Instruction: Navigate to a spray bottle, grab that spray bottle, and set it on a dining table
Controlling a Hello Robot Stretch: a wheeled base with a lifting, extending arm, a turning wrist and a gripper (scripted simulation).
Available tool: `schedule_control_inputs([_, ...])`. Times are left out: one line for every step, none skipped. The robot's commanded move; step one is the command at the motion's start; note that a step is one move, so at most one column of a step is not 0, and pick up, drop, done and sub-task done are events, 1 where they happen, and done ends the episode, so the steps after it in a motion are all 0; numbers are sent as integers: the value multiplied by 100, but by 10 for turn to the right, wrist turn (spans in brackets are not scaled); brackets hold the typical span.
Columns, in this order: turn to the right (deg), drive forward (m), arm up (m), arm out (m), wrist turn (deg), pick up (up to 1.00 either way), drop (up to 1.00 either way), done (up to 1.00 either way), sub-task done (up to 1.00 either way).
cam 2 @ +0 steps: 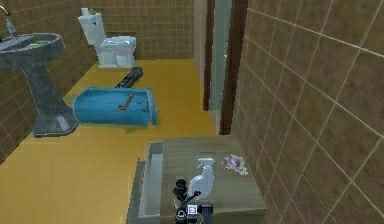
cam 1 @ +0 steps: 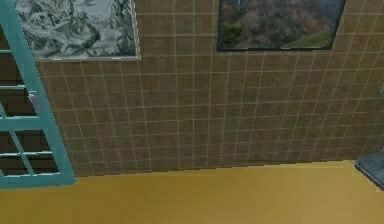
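Observation:
A white spray bottle (cam 2: 207,174) stands on a low grey-brown table (cam 2: 170,160) at the bottom of the arm side view. The gripper (cam 2: 182,188) shows as a small dark body just left of and below the bottle, with the white marked squares (cam 2: 192,212) under it at the bottom edge. With the bottle standing on the tabletop right at the gripper, I cannot tell whether it holds anything. A small pink thing (cam 2: 237,163) lies on the same tabletop to the right of the bottle.
Arm side view: a grey pedestal sink (cam 2: 38,60) at left, a white toilet (cam 2: 108,42) at the back, a blue tub (cam 2: 117,104) on the yellow floor, a dark red door frame (cam 2: 236,60). Forward view: a tiled wall (cam 1: 200,110) close ahead with two pictures, and a teal door (cam 1: 30,120) at left.

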Motion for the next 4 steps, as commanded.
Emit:
schedule_control_inputs([0, 0, 10, 0, 0, 0, 0, 0, 0])
schedule_control_inputs([0, 0, 40, 0, 0, 0, 0, 0, 0])
schedule_control_inputs([0, 0, 0, 0, -450, 0, 0, 0, 0])
schedule_control_inputs([0, 0, 0, 0, -450, 0, 0, 0, 0])
